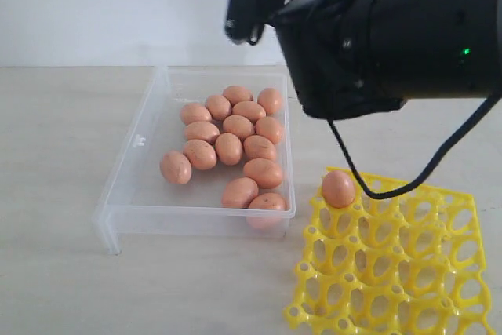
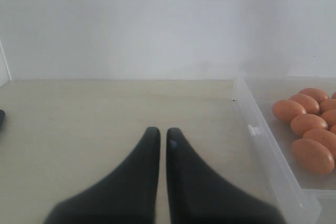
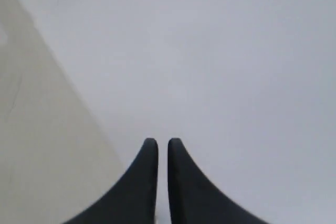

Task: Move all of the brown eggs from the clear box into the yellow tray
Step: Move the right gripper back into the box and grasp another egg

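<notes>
Several brown eggs (image 1: pixel 229 148) lie clustered in the clear box (image 1: pixel 133 154) at the centre of the table. One brown egg (image 1: pixel 338 188) sits in the far-left corner cup of the yellow tray (image 1: pixel 408 272) at the front right. My right arm (image 1: pixel 392 29) hangs high above the box's right side. The right gripper (image 3: pixel 163 142) is shut, holds nothing and faces the white wall. My left gripper (image 2: pixel 163 132) is shut and empty, held level well above the table beside the clear box (image 2: pixel 268 150), whose eggs (image 2: pixel 307 124) show at the edge of that view.
A black cable (image 1: pixel 376 190) loops down from the right arm over the tray's far edge. The beige table (image 1: pixel 55 194) runs back to a white wall (image 1: pixel 94 5). A dark object (image 2: pixel 1 120) shows at the border of the left wrist view.
</notes>
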Controlling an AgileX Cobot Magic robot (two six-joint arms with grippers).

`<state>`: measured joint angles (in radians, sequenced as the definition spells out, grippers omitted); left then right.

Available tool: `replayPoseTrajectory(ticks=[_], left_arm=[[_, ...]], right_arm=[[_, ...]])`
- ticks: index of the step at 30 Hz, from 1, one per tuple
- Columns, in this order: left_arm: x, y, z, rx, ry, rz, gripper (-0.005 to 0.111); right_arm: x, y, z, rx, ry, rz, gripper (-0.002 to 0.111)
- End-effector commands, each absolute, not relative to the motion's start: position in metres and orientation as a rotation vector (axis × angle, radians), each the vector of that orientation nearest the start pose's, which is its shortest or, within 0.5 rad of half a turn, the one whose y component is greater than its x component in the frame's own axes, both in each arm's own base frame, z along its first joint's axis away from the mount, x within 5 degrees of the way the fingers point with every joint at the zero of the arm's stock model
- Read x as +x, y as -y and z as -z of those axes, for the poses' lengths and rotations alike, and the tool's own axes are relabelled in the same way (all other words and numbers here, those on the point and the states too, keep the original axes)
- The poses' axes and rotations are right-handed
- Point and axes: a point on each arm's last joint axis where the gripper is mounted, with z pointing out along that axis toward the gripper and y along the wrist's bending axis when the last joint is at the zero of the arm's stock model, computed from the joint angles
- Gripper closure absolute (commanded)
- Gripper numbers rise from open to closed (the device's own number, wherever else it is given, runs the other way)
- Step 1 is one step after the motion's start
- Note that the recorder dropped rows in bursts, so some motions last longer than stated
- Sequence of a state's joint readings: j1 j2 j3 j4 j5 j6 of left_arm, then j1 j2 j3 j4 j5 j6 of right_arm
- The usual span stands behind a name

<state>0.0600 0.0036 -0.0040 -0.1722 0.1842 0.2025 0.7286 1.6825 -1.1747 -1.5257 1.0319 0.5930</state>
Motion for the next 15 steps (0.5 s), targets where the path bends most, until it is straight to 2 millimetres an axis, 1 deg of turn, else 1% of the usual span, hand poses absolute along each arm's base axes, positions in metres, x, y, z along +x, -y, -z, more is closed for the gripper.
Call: replayPoseTrajectory(ticks=[1,2,3,4,5,7,9,11,14,15], left_arm=[[0.056,-0.001,-0.197,0.002,-1.660,-0.046,0.103],[0.056,-0.001,-0.197,0.002,-1.660,-0.046,0.103],[0.056,-0.001,-0.197,0.002,-1.660,-0.046,0.103],[0.056,-0.001,-0.197,0.002,-1.660,-0.046,0.103],[0.056,-0.001,-0.197,0.002,-1.660,-0.046,0.103],[0.056,-0.001,-0.197,0.002,-1.660,-0.046,0.103],[0.056,-0.001,-0.197,0.002,-1.660,-0.046,0.103],[0.056,-0.001,-0.197,0.002,-1.660,-0.046,0.103],[0.056,-0.001,-0.197,0.002,-1.660,-0.046,0.103],[0.056,-0.001,-0.197,0.002,-1.660,-0.046,0.103]], right_arm=[[0.296,-0.142,-0.265,-1.116,-2.343,0.903,0.108],[0.292,-0.139,-0.262,-1.173,-2.425,0.801,0.108],[0.289,-0.142,-0.260,-1.208,-2.503,0.648,0.108],[0.288,-0.144,-0.262,-1.274,-2.544,0.500,0.108],[0.286,-0.150,-0.266,-1.292,-2.563,0.341,0.108],[0.286,-0.164,-0.279,-1.389,-2.529,0.078,0.108],[0.288,-0.176,-0.290,-1.466,-2.499,-0.059,0.108],[0.296,-0.186,-0.294,-1.477,-2.526,-0.134,0.108],[0.325,-0.203,-0.286,-1.473,-2.521,-0.134,0.108],[0.335,-0.209,-0.277,-1.474,-2.532,-0.138,0.108]])
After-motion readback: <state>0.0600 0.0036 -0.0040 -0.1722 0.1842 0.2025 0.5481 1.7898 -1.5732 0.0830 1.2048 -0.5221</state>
